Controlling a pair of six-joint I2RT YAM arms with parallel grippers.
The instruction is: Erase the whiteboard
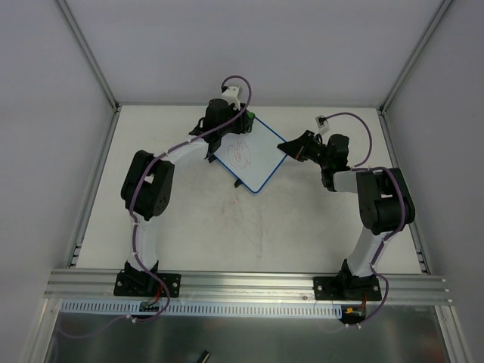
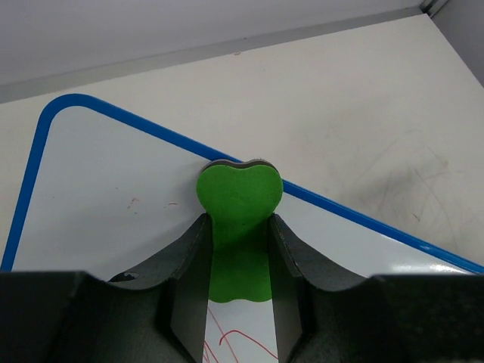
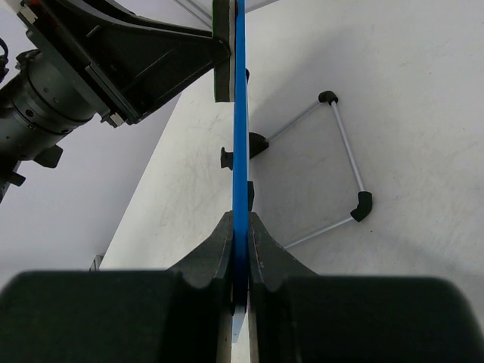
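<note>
Left jaws are clamping shut on a small green foam eraser (image 2: 240, 198), pressing it against the far rim of the blue-rimmed white rectangular whiteboard (image 1: 253, 155); right jaws are pinching its right edge; board is sitting diagonally, far-centre on the white desk (image 1: 227, 227).

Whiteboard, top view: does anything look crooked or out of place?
Yes: the whiteboard sits askew, turned corner-first to the edges of the table, with the right gripper shut on its rim. Its wire stand sticks out behind.
</note>
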